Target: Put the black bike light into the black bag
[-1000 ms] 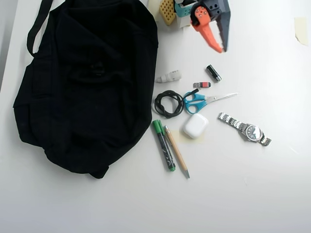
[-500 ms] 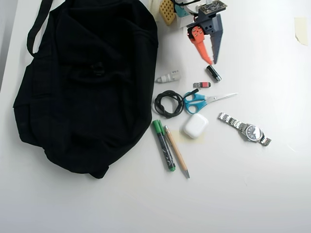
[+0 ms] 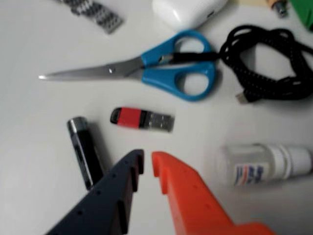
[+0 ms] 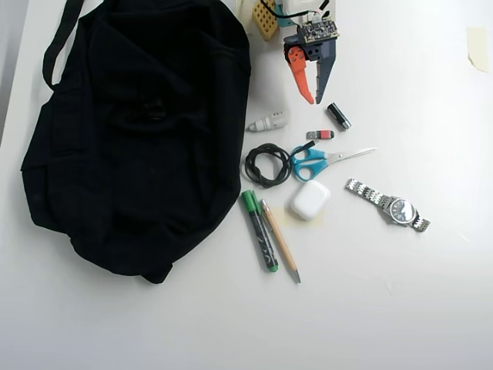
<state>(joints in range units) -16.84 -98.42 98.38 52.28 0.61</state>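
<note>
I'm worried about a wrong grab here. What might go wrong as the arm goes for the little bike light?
1. The gripper points between the bike light and the USB stick, so it may pick a wrong thing.
2. The bike light appears to lie beside the USB stick, so a grab may snag or drag that too.
3. The jaws look almost closed and may need opening first.

Change log: my gripper (image 4: 314, 101) is swinging leftward across the overhead view, from the upper right toward the small clear bottle (image 4: 267, 122). My jaws stay nearly closed with a slim gap, tips pointing down the table.
</note>
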